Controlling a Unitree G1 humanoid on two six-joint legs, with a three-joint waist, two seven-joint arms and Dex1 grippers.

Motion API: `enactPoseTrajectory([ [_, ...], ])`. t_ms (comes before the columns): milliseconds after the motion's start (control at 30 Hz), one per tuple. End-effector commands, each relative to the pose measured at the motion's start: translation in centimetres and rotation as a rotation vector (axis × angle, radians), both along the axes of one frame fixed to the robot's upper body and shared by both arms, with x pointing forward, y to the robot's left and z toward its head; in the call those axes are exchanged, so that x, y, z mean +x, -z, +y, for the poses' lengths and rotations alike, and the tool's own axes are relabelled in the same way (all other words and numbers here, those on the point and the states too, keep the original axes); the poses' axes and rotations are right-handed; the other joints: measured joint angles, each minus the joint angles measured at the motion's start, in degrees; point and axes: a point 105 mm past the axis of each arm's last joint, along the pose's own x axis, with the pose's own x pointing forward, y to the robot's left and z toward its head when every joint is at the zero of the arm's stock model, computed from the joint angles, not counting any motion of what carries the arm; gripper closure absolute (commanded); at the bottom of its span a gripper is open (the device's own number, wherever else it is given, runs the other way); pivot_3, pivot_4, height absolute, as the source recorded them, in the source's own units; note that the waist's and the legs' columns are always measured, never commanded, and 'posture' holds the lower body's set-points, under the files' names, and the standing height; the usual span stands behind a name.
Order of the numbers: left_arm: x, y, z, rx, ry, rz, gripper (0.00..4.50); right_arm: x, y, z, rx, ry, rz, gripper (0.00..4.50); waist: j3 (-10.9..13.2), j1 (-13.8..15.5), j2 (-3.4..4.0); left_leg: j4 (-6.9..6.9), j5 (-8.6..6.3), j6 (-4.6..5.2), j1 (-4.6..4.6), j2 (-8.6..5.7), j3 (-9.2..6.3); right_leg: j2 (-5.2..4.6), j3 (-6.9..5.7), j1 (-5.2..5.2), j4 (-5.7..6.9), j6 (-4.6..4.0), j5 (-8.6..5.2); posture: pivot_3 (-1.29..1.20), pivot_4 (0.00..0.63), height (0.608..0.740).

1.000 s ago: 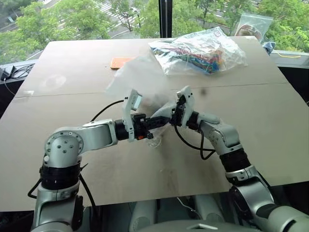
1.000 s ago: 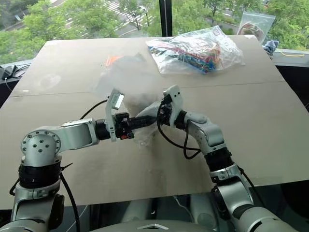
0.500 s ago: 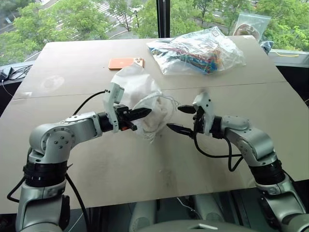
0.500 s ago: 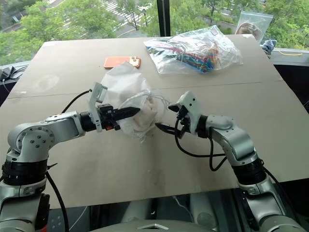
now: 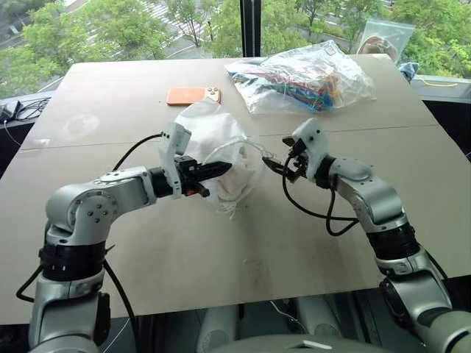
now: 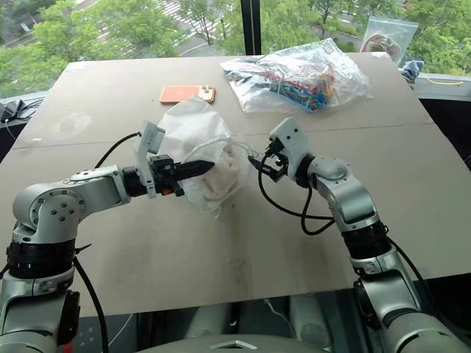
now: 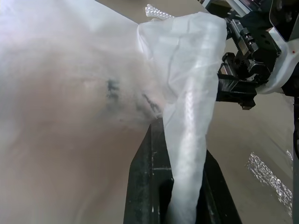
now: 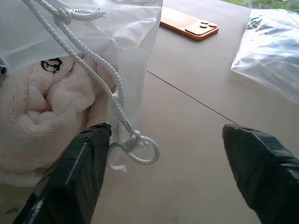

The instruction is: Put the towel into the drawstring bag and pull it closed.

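Towel (image 8: 44,116) sits inside the drawstring bag (image 5: 213,136), its rim clamped in the shut left pincer (image 5: 221,168) as anchor, while the right pincer (image 8: 163,172) gapes empty beside the cord (image 8: 133,142) to tug.

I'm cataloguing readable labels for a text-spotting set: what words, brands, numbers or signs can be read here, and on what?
No text can be read in these views.
The towel inside the drawstring bag bears a small dark mark, a picture rather than letters.
The orange phone shows no legible brand.
Items in the clear plastic bag are too small to read.
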Motion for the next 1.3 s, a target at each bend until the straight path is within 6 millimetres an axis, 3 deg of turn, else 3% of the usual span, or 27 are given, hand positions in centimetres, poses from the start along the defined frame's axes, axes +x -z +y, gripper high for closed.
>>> enactPoseTrajectory([
  [33,-0.4,-1.1,-0.1,0.007,0.018,-0.052,4.50,-0.3,-1.4,0.6,0.020,-0.042,-0.048,2.30,0.00,-0.01,0.00,0.00,0.00,0.00,0.00,0.00,0.00,0.00,0.00,0.00,0.00,0.00,0.00,0.00,0.150,0.740],
  [200,-0.6,-0.9,-0.1,0.017,0.028,-0.057,4.50,-0.9,-1.4,1.0,0.033,-0.093,-0.035,4.43,0.00,-0.04,0.00,0.00,0.00,0.00,0.00,0.00,0.01,0.00,0.01,0.00,0.00,0.00,0.00,0.00,0.150,0.740],
  [333,-0.4,-1.1,-0.2,0.015,0.033,-0.088,4.50,-1.1,-1.2,0.4,0.029,-0.091,-0.026,4.43,0.00,-0.01,0.00,0.00,0.00,0.00,0.00,0.00,0.01,0.00,0.01,0.00,0.00,0.00,0.00,0.00,0.150,0.740],
  [633,0.1,-1.5,-0.3,0.011,0.058,-0.117,4.50,-3.1,-2.8,-1.4,0.094,-0.096,-0.040,4.43,0.00,0.08,0.01,0.00,0.00,0.00,0.01,0.00,0.01,0.00,0.01,0.00,0.01,0.00,0.00,0.00,0.150,0.740],
  [833,0.1,-4.0,-0.1,-0.086,0.110,-0.172,4.50,-4.7,-5.2,-1.7,0.258,-0.134,-0.014,4.43,0.01,-0.08,0.01,0.00,0.00,0.00,0.01,0.01,0.02,0.01,0.01,0.00,0.02,0.01,0.00,0.00,0.150,0.740],
  [967,-1.3,-5.1,1.4,-0.203,0.152,-0.041,3.23,-4.9,-6.0,-1.5,0.318,-0.138,0.004,4.50,0.01,-0.16,0.01,0.00,0.00,0.00,0.01,0.02,-0.01,0.02,-0.01,0.00,0.03,0.00,-0.01,0.00,0.150,0.740],
  [1067,-3.5,-3.6,3.3,-0.162,0.161,0.048,1.94,-5.0,-5.8,-1.4,0.319,-0.137,0.012,4.50,0.01,-0.66,0.01,0.00,-0.01,0.01,0.03,0.02,0.01,0.02,0.01,-0.01,0.04,0.01,-0.01,0.00,0.150,0.740],
  [1200,-5.8,0.4,5.5,-0.025,0.115,0.132,1.94,-4.9,-5.5,-1.5,0.325,-0.128,0.021,4.50,0.03,-0.99,0.06,-0.12,-0.01,0.01,0.02,0.02,0.13,-0.01,0.12,-0.13,0.03,-0.01,-0.03,0.00,0.150,0.740],
  [1300,-6.1,1.6,6.0,-0.030,0.083,0.136,1.94,-4.7,-5.4,-1.5,0.322,-0.125,0.027,4.50,0.03,0.05,0.06,-0.12,-0.01,0.01,-0.01,0.03,0.09,-0.01,0.07,-0.15,0.03,-0.03,-0.05,0.00,0.150,0.740],
])
